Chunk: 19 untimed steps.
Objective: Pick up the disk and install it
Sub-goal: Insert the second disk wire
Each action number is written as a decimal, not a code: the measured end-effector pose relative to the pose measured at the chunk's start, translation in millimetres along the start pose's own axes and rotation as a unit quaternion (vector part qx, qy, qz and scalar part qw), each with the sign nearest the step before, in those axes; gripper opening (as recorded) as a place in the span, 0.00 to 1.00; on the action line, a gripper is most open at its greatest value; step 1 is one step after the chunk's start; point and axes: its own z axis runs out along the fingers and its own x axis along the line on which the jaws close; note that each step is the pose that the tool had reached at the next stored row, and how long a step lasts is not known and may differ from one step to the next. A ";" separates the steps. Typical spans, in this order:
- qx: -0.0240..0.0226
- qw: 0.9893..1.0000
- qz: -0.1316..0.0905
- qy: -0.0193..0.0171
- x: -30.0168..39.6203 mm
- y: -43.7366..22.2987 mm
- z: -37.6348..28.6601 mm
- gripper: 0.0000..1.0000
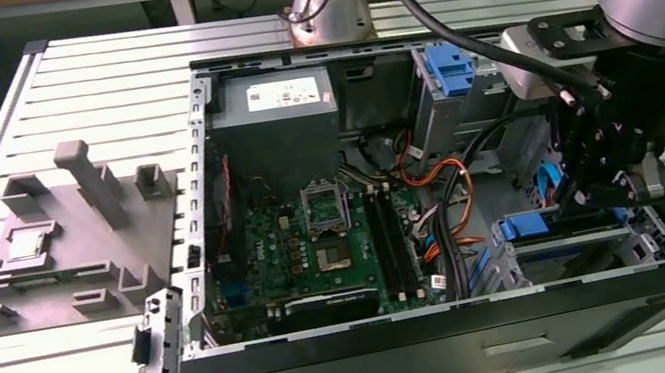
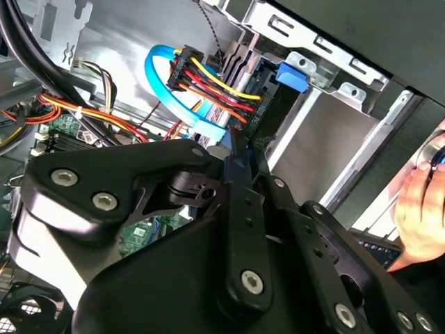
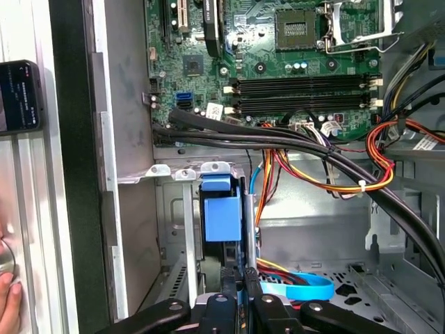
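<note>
My gripper (image 1: 602,198) reaches down into the open computer case (image 1: 465,327) at the exterior view's right, over the drive bay. Both wrist views show the black fingers (image 3: 234,300) pressed close together on the thin near edge of the disk (image 3: 222,216). The disk stands edge-on inside the metal bay, its blue carrier rail and tab (image 2: 292,74) pointing away from the gripper (image 2: 236,149). In the exterior view a strip of the blue carrier (image 1: 549,183) shows beside the gripper. The drive's label is hidden.
A bundle of red, yellow and black power wires (image 2: 215,87) and a blue data cable (image 2: 163,80) hang close to the bay. The motherboard (image 1: 328,238), the power-supply box (image 1: 277,99) and a bare blue bracket (image 1: 454,65) fill the case. A grey fixture (image 1: 71,240) sits outside. A person's hand (image 2: 421,209) rests near the case.
</note>
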 end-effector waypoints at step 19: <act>0.000 1.000 0.000 -0.002 1.4 0.4 6.6 0.16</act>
